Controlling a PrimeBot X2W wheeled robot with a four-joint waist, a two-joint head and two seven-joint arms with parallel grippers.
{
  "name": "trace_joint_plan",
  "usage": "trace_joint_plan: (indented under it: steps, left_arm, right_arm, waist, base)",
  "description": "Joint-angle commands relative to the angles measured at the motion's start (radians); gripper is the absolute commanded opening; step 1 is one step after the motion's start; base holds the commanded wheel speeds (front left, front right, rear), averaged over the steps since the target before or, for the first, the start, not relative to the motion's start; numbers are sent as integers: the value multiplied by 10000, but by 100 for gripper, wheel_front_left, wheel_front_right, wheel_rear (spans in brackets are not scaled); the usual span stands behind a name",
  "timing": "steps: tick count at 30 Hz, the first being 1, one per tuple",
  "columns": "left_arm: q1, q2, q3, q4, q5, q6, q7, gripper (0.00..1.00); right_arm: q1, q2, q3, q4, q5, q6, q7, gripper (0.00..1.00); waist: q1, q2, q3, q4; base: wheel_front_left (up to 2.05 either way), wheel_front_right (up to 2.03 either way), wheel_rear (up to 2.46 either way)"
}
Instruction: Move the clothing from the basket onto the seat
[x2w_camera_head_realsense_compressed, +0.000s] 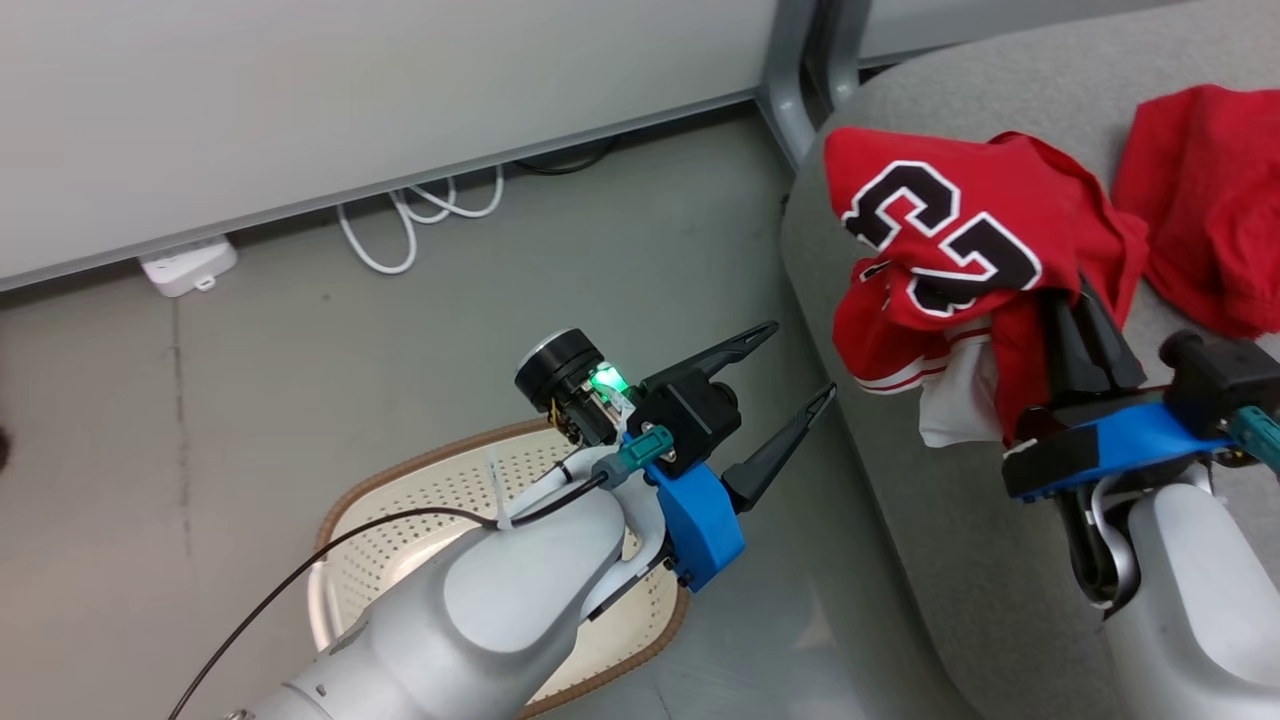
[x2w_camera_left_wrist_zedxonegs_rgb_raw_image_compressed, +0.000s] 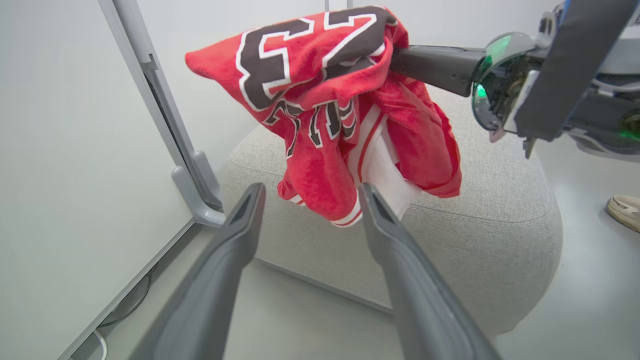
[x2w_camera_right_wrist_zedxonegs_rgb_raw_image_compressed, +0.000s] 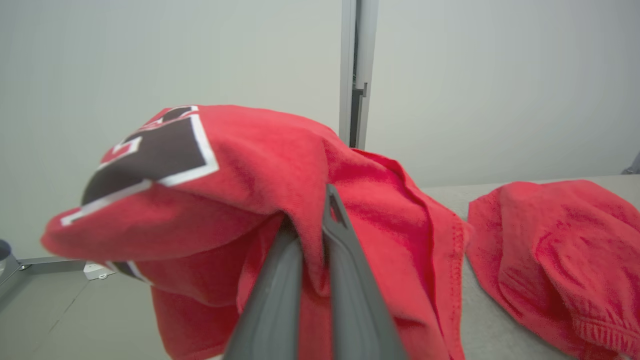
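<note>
Open floor beside the seat, cloth crowding its near edge

Bare grey floor (x2w_camera_head_realsense_compressed: 300, 380) lies open between the cream perforated plastic basket with brown rim (x2w_camera_head_realsense_compressed: 400, 480) and the large light grey upholstered seat (x2w_camera_head_realsense_compressed: 900, 500). The pale left forearm (x2w_camera_head_realsense_compressed: 500, 600) covers much of the basket's mouth. A red jersey with a black "23" (x2w_camera_head_realsense_compressed: 940, 240), pinched in the right gripper (x2w_camera_right_wrist_zedxonegs_rgb_raw_image_compressed: 312, 220), hangs over the seat's edge just ahead of the wide-spread left gripper (x2w_camera_head_realsense_compressed: 803, 357). A plain red cloth (x2w_camera_head_realsense_compressed: 1210, 200) lies behind it.

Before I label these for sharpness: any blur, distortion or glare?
Right wrist view: the red jersey with black, white-edged numerals blurs near the lens. Left wrist view: jersey crisp, the long dark fingers loom oversized. Head view: sharp; a green light glows.
</note>
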Motion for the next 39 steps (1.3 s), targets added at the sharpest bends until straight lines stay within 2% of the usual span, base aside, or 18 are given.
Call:
trace_joint_plan:
  steps: [1, 9, 16, 28, 35, 39]
  left_arm:
    - [-144, 67, -29, -30, 58, -5, -31, 100]
    - [-365, 34, -149, 63, 162, -38, -26, 100]
    - [-512, 12, -308, 137, 166, -116, -13, 100]
    - [-613, -30, -467, 236, 89, -122, -17, 100]
    - [-821, -34, -439, 163, 103, -28, -18, 100]
    - [-1123, -18, -442, 50, 186, 43, 41, 100]
  right_arm:
    - [184, -19, -143, -130, -17, -3, -7, 0]
    - [624, 176, -1002, -637, 54, -3, -8, 0]
    - [1023, 363, -1575, -919, 68, -3, -7, 0]
    - [1234, 556, -1832, -1092, 2, -3, -7, 0]
    - [468, 256, -1788, -1512, 18, -3, -8, 0]
    - [-430, -205, -2335, -1998, 172, -3, -7, 0]
  waist:
    - [0, -1, 234, -322]
    - [0, -1, 681, -988]
    - [0, -1, 923, -1304]
    - [0, -1, 1080, -1576]
    - [0, -1, 1392, -1595]
    - [0, -1, 1975, -1489]
  base:
    - [0, 0, 0]
    - [0, 0, 0]
    - [0, 0, 0]
    - [0, 0, 0]
    - [0, 0, 0]
    - [0, 0, 0]
